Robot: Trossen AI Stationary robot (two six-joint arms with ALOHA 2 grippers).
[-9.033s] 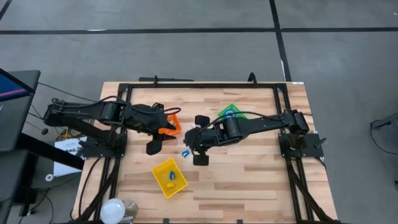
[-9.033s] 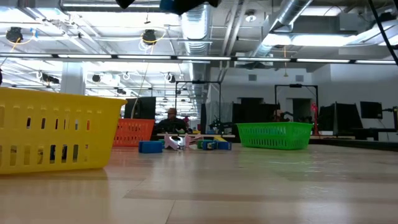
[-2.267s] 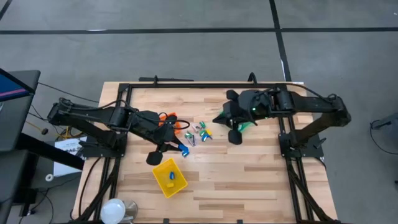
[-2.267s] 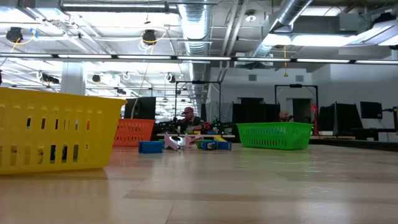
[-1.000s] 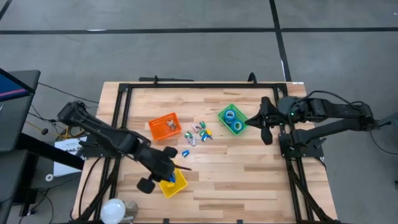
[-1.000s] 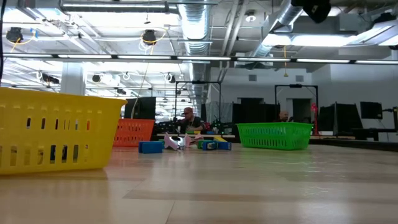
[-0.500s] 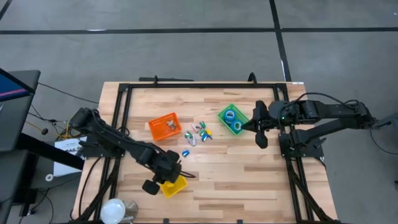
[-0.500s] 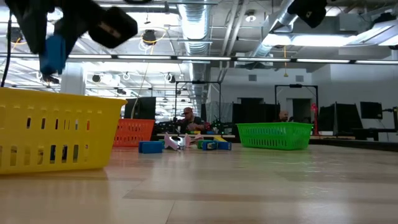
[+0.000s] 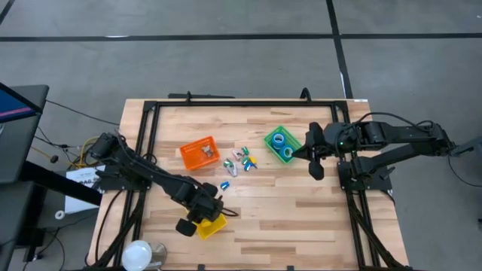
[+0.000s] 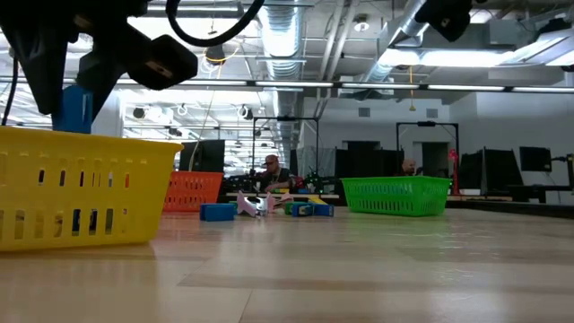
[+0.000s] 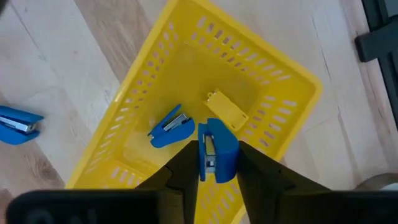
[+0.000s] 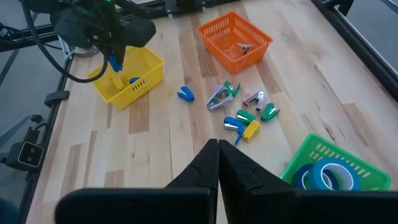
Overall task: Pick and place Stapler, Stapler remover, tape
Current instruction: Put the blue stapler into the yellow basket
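Note:
My left gripper [image 9: 202, 214] hangs over the yellow bin [image 9: 215, 226] near the table's near edge, shut on a blue stapler [image 11: 217, 152]. Inside that bin [image 11: 283, 74] lie another blue stapler [image 11: 169, 126] and a yellow one [image 11: 227, 111]. One more blue stapler [image 9: 224, 185] rests flat on the table. A cluster of small staplers and staple removers [image 9: 241, 160] lies mid-table. Blue tape rolls [image 12: 320, 176] sit in the green bin [image 9: 272, 135]. My right gripper [image 9: 315, 156] is shut and holds nothing, to the right of the green bin. My left gripper pinches the blue stapler between its two fingers [image 11: 183, 171], one on each long side [image 11: 231, 155]. The fingers come from above, pointing down. The stapler stands on end in the hold, lifted clear, its lower end [image 10: 73, 124] about level with the yellow bin's rim [image 10: 90, 139].
The orange bin [image 9: 199, 153] stands left of the cluster with a small piece inside. Black frame rails [image 9: 226, 103] run along the table's far, left and right sides. Bare wood lies across the near right part of the table [image 9: 301, 218]. A person sits far behind the table [image 10: 272, 169].
My left gripper, carrying the blue stapler, has moved toward the near edge and come down over the yellow bin. My right gripper has shifted toward the table's right and slightly toward the far edge, beside the green bin, then held still.

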